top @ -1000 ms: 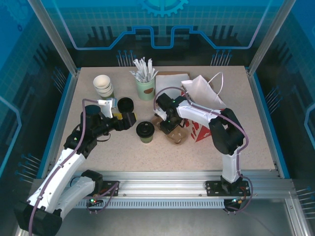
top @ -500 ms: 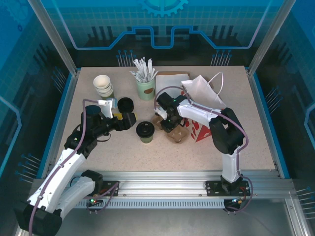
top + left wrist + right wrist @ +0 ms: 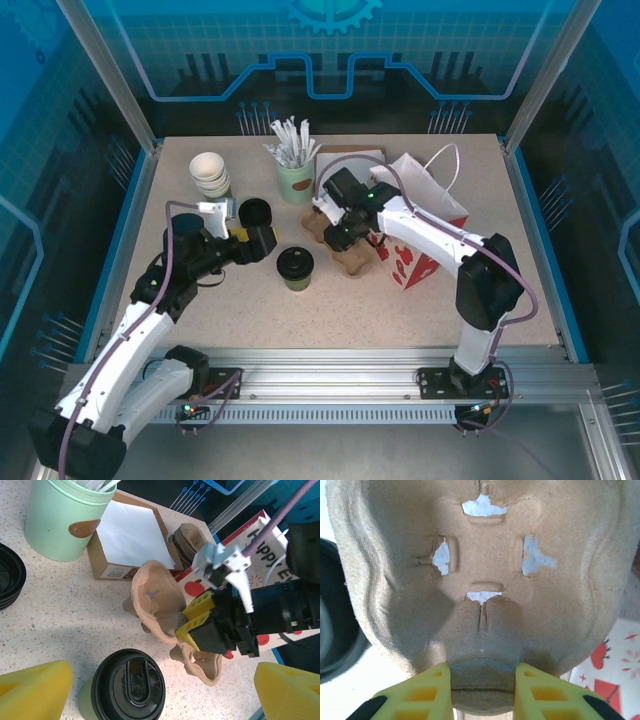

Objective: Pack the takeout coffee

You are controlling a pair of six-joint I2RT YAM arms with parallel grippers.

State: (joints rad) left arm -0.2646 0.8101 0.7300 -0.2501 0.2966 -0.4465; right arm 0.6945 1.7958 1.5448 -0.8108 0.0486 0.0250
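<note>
Over the last second the right tool (image 3: 195, 621) has closed in from a wider gap, and its yellow fingers now pinch the middle bridge of the brown moulded-pulp cup carrier (image 3: 156, 596), one finger on each side of the bridge. In the right wrist view the inside of one of the carrier's cup wells fills the space just ahead of the clamped fingers. The right arm has also swung, elbow further out to the near right. With it the carrier has shifted from beside the white paper gift bag with red apple prints (image 3: 425, 225) a little toward the far left of the desk (image 3: 400, 310). It now sits tilted, apparently raised at the gripped middle. The takeout coffee, a small olive-green paper cup with a round black plastic lid (image 3: 295, 267), stands upright where it stood before, near the middle of the desk just left of the carrier and touching neither tool. The left tool (image 3: 264, 241) has not moved, its yellow foam pads spread wide apart and hovering just left of the cup, holding nothing. By my reading the carrier is now secured, while the coffee has yet to be seated in it or bagged.
</note>
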